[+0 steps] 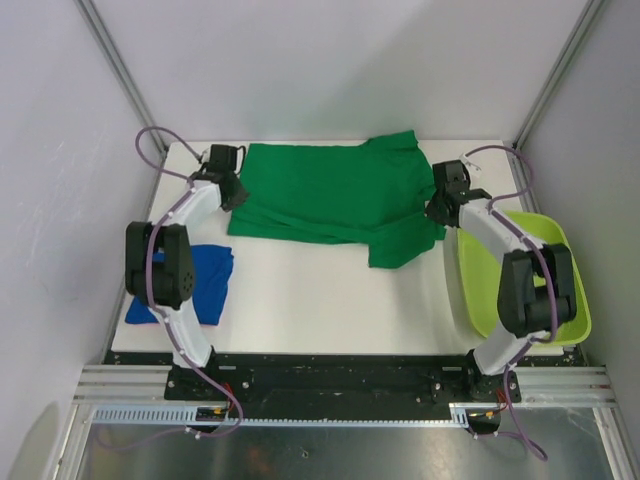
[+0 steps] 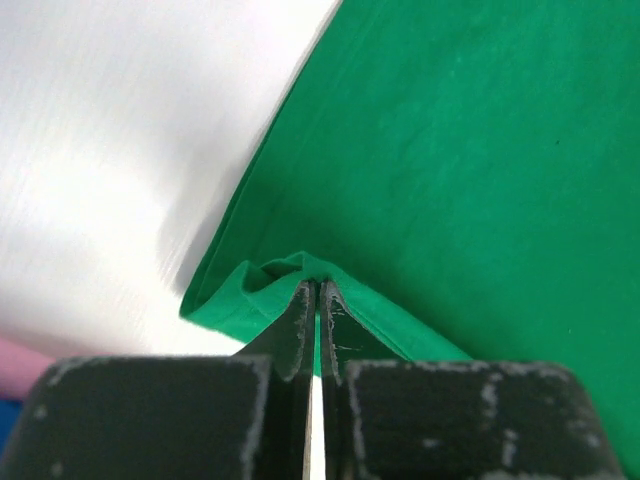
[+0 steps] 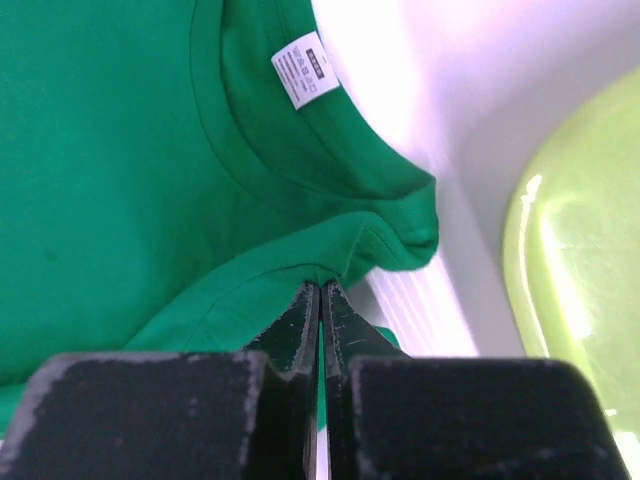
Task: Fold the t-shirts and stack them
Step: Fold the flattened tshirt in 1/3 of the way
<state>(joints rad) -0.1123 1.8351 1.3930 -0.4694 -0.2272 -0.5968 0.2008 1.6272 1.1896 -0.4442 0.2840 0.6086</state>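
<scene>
Green t-shirt (image 3: 120, 150): white collar label (image 3: 305, 76), print too small to read.

One dark green t-shirt (image 1: 335, 195) lies spread across the far half of the desk (image 1: 320, 310), doubled over along its near edge. Its collar with a white label (image 3: 303, 76) is at the right, and a sleeve hangs toward the near right. The royal blue t-shirt (image 1: 212, 280), with a pink edge, is folded small at near left, well apart.

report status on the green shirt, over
Both shut: left gripper on the green t-shirt at its left edge, right gripper near its collar. Shirt spread across the far side. Near left, blue t-shirt folded, partly under the arm; lime tub beside right arm.
</scene>
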